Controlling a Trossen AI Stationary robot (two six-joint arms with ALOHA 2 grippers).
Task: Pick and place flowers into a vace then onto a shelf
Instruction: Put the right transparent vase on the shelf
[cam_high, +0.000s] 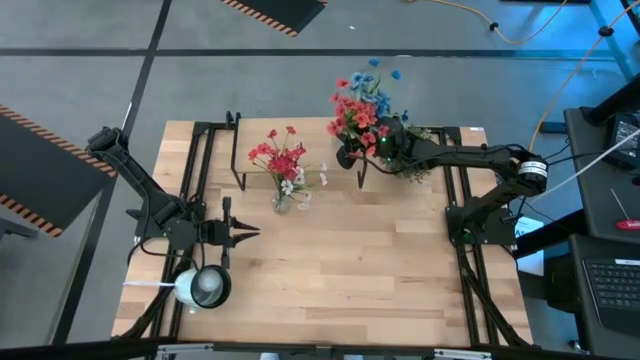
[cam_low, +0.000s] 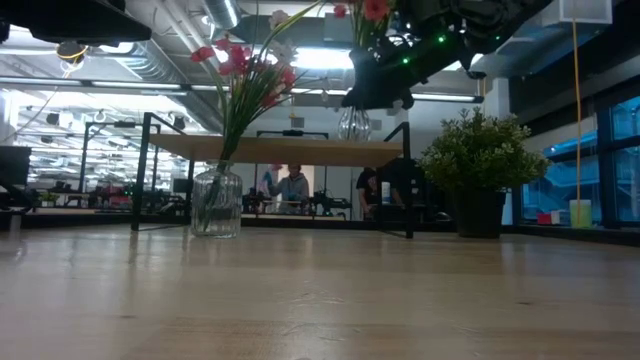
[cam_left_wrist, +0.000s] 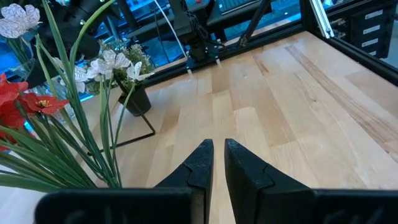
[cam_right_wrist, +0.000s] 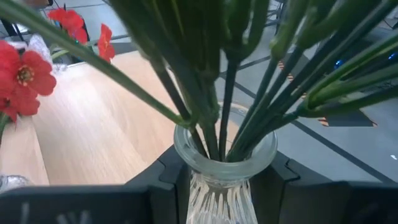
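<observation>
My right gripper (cam_right_wrist: 225, 180) is shut on a ribbed glass vase (cam_low: 352, 123) that holds red and blue flowers (cam_high: 362, 100). It is over the shelf (cam_low: 280, 150), a light-wood board on black legs at the table's far side. A second glass vase (cam_low: 217, 200) with red and white flowers (cam_high: 283, 165) stands on the tabletop in front of the shelf. My left gripper (cam_high: 245, 232) hovers shut near the table's left side, with nothing between its fingers. My right gripper pinches the vase's neck (cam_right_wrist: 205, 186) just under its rim, one finger (cam_right_wrist: 166, 177) on each side. The fingers come nearly level from the table's right side. The vase is upright with its base at the shelf top's height; I cannot tell if it rests there.
A bushy green plant in a black pot (cam_low: 478, 170) stands at the shelf's right end, close beside my right arm. A white round object (cam_high: 200, 287) lies near the table's front left corner. Bare tabletop (cam_high: 380, 270) spreads across the middle and near side.
</observation>
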